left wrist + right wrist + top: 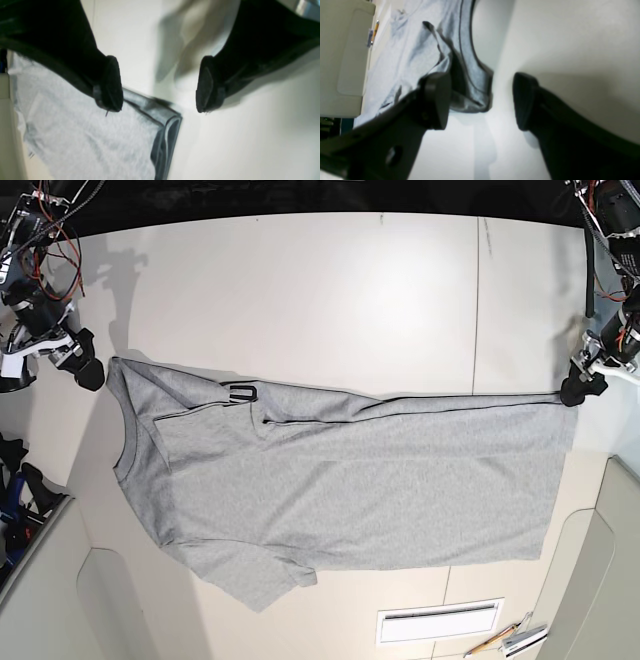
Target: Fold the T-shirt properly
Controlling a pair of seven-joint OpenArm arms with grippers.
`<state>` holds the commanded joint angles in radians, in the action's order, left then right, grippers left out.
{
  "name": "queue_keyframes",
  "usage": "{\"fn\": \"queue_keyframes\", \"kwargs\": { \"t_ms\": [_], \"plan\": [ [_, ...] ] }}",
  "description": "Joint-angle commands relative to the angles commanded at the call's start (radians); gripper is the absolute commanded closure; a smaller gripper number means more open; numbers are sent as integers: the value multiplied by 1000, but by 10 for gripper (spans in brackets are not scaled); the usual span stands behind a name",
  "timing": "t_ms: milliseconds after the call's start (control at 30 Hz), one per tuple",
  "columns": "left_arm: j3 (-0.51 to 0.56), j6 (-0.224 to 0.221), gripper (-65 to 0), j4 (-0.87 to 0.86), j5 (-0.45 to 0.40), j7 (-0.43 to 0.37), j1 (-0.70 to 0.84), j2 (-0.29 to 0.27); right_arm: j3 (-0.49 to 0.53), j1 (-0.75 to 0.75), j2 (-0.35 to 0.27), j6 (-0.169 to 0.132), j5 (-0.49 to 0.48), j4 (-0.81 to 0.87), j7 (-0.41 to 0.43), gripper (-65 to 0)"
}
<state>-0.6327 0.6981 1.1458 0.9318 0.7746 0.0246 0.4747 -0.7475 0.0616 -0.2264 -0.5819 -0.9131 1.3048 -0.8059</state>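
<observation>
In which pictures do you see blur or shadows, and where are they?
Left wrist view: soft shadows on the table between the dark fingers. Right wrist view: nearby fingers blurred. Base view: faint shadows beside both grippers.

The light grey cotton T-shirt [360,500] lies across the pale smooth table [330,290]. Beyond its lower edge in the base view is a white rectangular panel [439,622], left of an orange pencil [492,641].
</observation>
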Motion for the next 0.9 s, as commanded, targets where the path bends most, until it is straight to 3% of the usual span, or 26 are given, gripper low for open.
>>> {"fn": "queue_keyframes", "kwargs": {
  "t_ms": [200, 500, 667, 900],
  "plan": [
    [0, 0, -481, 0, -60, -46, -8, -42, 29, 0, 5, 5, 20, -2, 32, -389],
    [40, 0, -481, -47, -99, -87, -64, -45, 134, -9, 31, 10, 42, -34, 116, -389],
    [40, 0, -481, -184, -143, -113, -122, -45, 138, -88, 30, 9, 42, -158, 113, -389],
    [40, 0, -481, -196, -156, -120, -130, -45, 193, -143, 31, -2, 40, -219, 107, -388]
  ]
}}
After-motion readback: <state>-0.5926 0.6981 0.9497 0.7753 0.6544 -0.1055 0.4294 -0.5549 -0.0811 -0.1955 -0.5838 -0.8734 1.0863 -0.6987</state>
